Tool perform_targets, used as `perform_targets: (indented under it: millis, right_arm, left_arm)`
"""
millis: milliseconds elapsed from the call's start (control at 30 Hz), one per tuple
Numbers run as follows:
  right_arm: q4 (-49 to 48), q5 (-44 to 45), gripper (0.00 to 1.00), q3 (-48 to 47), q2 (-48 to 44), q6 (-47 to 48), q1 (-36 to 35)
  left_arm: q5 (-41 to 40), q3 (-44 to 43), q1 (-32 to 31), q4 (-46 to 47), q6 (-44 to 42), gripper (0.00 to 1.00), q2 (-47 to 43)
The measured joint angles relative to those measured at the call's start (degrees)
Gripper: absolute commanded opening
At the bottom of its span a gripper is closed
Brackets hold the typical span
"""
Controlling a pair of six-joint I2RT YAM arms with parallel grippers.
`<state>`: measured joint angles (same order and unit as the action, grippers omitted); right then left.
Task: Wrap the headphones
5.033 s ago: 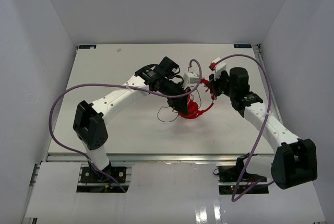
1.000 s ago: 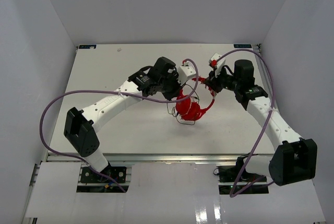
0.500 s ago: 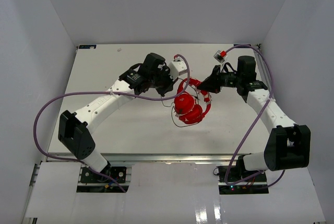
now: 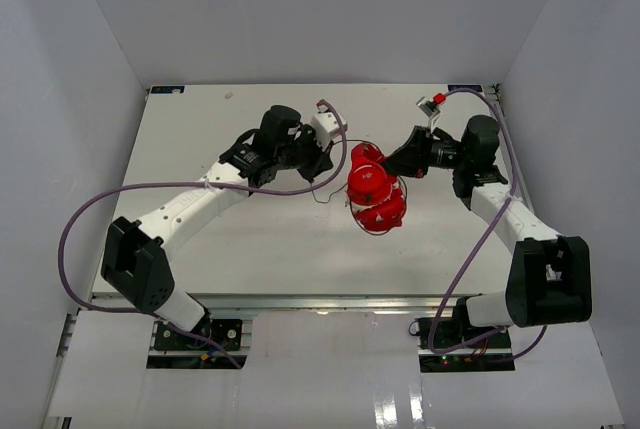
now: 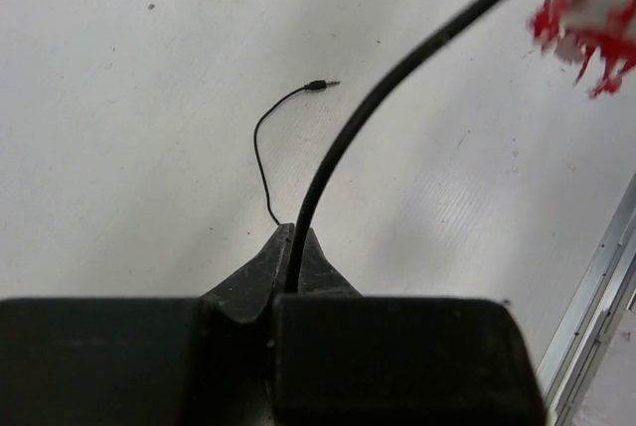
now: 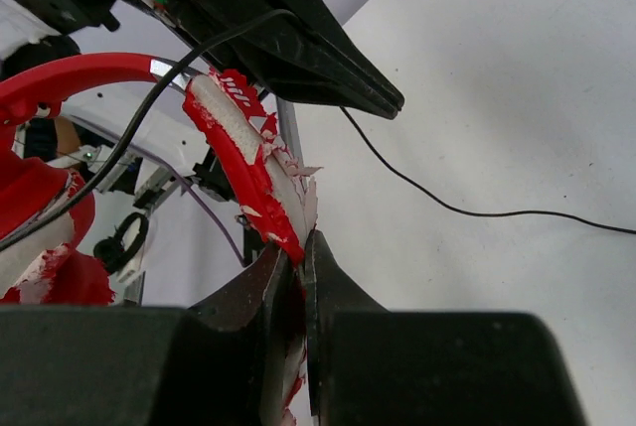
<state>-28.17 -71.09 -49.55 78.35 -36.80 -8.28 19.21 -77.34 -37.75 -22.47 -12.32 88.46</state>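
Note:
The red headphones [image 4: 375, 189] hang lifted above the middle of the table, between my two grippers. My right gripper [image 4: 397, 166] is shut on the red band with its peeling white padding [image 6: 260, 180]. My left gripper [image 4: 322, 163] is shut on the thin dark cord [image 5: 397, 73], which runs in a slack curve from the jaws toward the headphones [image 5: 588, 11]. The cord's loose end with its plug [image 5: 316, 84] lies on the table below. In the right wrist view the cord [image 6: 467, 210] trails across the table and my left gripper [image 6: 393, 103] is just beyond the band.
Thick purple robot cables [image 4: 180, 185] loop along both arms. White walls enclose the table [image 4: 200, 149] on the left, back and right. A metal rail [image 5: 596, 287] runs along the table's near edge.
Over five seconds the headphones stayed lifted between the grippers. In the last second the left gripper drew back left with the cord and the headphones turned.

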Motion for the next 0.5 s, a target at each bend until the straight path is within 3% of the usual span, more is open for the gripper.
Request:
perform_targets:
  millis: [33, 133, 300, 500]
  right_arm:
    - [-2.93, -0.19, 0.08, 0.5, 0.0, -3.22, 0.64]
    - [-14.94, -0.48, 0.08, 1.48, 0.39, -14.28, 3.14]
    - [-32.32, -0.5, 0.08, 1.44, 2.8, -31.6, 6.09]
    - [-39.95, -0.46, 0.08, -1.32, 3.86, -41.13, 6.99]
  left_arm:
    - [0.24, 1.23, 0.24, 0.89, 0.64, 0.32, -0.79]
    - [1.44, 5.52, 0.55, 5.1, 3.11, 0.49, -3.67]
    - [5.14, 11.03, 0.77, 13.67, 7.81, 0.6, -7.6]
    - [10.01, 13.45, 0.92, 22.6, 11.89, 0.66, -7.43]
